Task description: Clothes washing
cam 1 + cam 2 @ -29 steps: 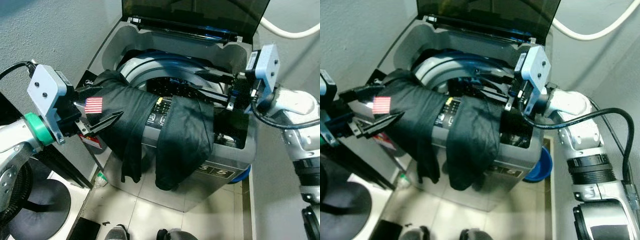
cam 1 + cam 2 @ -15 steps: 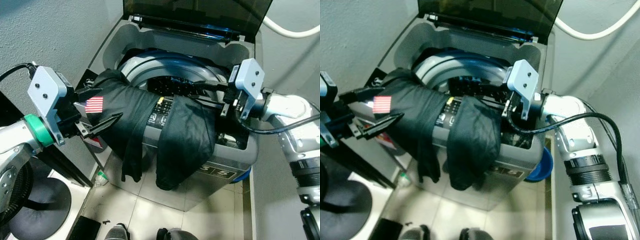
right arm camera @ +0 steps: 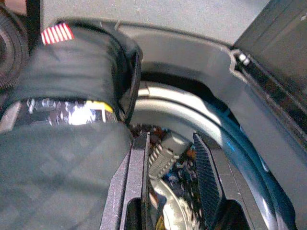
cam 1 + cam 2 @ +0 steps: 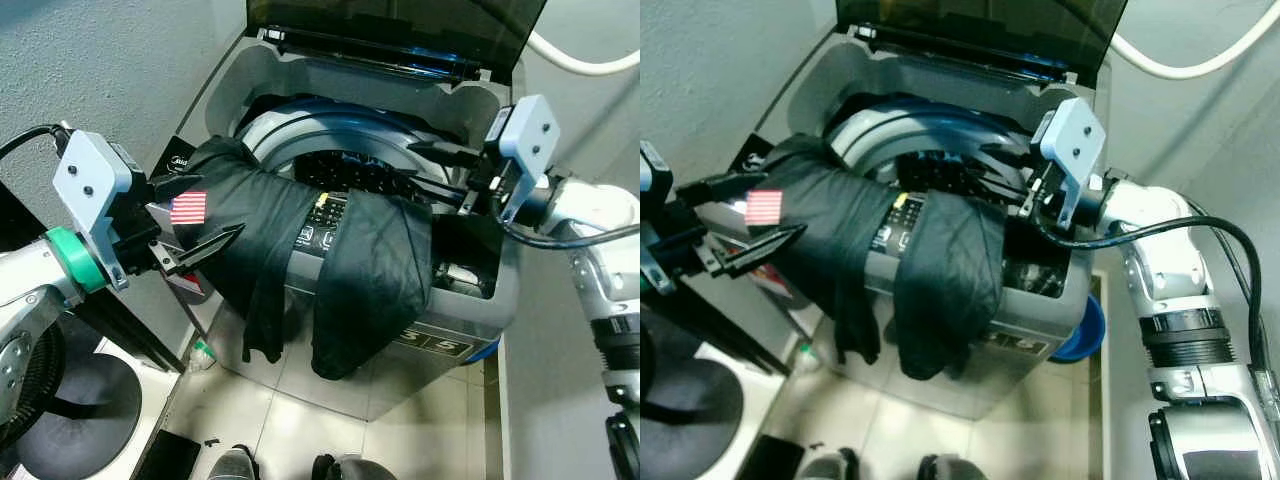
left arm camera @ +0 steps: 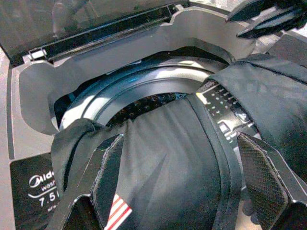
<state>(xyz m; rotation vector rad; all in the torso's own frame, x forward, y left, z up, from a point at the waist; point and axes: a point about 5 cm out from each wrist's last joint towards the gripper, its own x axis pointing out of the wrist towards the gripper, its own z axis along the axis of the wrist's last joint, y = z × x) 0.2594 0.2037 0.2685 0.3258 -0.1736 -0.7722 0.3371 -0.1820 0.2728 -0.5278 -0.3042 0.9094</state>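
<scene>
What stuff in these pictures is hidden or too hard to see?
1. The washing machine control panel: the black clothes draped over the front edge cover most of its buttons in the eye views.
2. The bottom of the drum: too dark to tell what lies inside.
3. The label near the left hand: cut off by the left wrist view's edge.
4. The blue tub: mostly hidden behind the machine.

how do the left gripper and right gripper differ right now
The left gripper sits at the machine's left side, fingers spread wide around the black garment with the flag patch. The right gripper reaches in over the washing machine drum from the right, fingers closer together and holding nothing. Both are open, with two long black fingers.
</scene>
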